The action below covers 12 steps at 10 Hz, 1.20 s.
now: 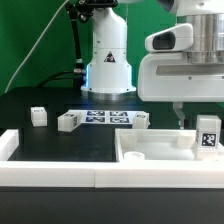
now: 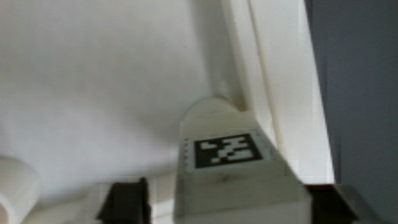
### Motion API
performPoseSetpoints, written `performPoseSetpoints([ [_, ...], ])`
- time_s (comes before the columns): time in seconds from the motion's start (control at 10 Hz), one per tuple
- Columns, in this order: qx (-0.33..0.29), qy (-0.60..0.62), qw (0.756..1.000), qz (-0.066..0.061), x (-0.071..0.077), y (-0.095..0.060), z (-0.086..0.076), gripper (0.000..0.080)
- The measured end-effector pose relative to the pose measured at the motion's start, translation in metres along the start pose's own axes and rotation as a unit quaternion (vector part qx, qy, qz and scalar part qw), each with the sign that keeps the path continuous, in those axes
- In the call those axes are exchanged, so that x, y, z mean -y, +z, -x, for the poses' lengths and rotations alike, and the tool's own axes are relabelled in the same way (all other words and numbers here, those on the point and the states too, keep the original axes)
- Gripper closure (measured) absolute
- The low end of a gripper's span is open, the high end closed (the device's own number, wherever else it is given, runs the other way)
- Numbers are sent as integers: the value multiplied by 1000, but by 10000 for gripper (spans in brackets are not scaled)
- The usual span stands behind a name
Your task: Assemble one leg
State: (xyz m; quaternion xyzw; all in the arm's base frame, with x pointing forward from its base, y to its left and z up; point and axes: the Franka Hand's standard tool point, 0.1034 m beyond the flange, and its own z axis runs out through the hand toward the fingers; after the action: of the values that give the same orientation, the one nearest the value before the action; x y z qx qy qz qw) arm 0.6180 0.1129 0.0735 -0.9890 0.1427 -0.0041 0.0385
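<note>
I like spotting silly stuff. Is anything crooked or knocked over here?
Nothing looks broken or spilled. Three loose legs lie scattered at different angles on the black table by the marker board. The gripper is closing around one leg upright in the white panel's corner.

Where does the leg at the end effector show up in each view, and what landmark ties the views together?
Exterior view: the leg stands upright at the picture's right, under the end effector, in the white panel's corner.
Wrist view: the leg fills the lower middle, its tag facing the camera, between dark fingers.
Shared landmark: the white panel's raised rim, beside the leg in both.
</note>
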Motion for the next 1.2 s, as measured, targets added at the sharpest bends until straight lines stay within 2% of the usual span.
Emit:
performPoseSetpoints([
  [0.1,0,0,1000,0,0,0,0,509],
  [0.4,0,25,1000,-1,0,0,0,509],
  [0.7,-13,143,990,-3,-13,0,-1,509],
  [1.0,-24,219,975,3,-26,-2,-4,507],
  [1.1,-23,221,975,2,-26,-1,-3,428],
  [1.2,-23,220,975,2,-25,-1,-3,428],
])
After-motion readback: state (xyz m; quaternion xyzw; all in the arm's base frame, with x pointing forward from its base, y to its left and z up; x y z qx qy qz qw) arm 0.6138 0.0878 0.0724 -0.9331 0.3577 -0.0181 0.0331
